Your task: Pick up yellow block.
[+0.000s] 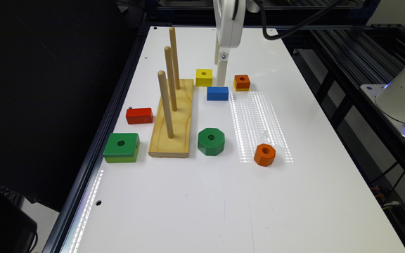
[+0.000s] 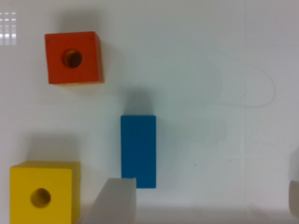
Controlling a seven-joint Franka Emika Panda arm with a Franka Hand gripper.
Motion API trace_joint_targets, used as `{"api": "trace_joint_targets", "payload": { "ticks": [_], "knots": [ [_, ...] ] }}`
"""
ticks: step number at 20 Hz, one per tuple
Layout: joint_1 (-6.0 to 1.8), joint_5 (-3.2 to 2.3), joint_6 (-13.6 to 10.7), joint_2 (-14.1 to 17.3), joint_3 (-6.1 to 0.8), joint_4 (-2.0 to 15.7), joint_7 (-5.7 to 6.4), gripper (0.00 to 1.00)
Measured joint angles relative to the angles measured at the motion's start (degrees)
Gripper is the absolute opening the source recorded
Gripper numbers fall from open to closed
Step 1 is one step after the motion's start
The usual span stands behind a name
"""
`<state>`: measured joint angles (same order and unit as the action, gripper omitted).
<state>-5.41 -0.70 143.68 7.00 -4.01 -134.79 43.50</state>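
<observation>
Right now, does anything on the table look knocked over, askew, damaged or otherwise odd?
Nothing stands out. The yellow block, blue block and orange-topped block all lie flat and apart. The peg stand has its three pegs upright. The gripper hangs open above the blue block, holding nothing.

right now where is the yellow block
In the exterior view, the yellow block sits at the table's far end, beside the peg board, just behind the blue block.

Probably a robotics lab, white test table (image 1: 294, 196), aluminium framing (image 1: 357, 45)
</observation>
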Motion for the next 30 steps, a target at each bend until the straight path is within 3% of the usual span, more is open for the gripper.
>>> {"api": "trace_joint_targets", "payload": {
  "ticks": [7,12,19,30],
  "knots": [
    [-0.8,-0.01,-0.02,1.21,0.03,1.39,-0.81,1.0],
    [-2.25,-0.1,-0.03,1.77,0.12,2.1,-2.26,1.0],
    [-3.46,-0.13,-0.03,1.94,0.14,2.39,-3.49,1.0],
    [-3.64,-0.14,-0.03,1.94,0.14,2.42,-3.69,1.0]
  ]
}}
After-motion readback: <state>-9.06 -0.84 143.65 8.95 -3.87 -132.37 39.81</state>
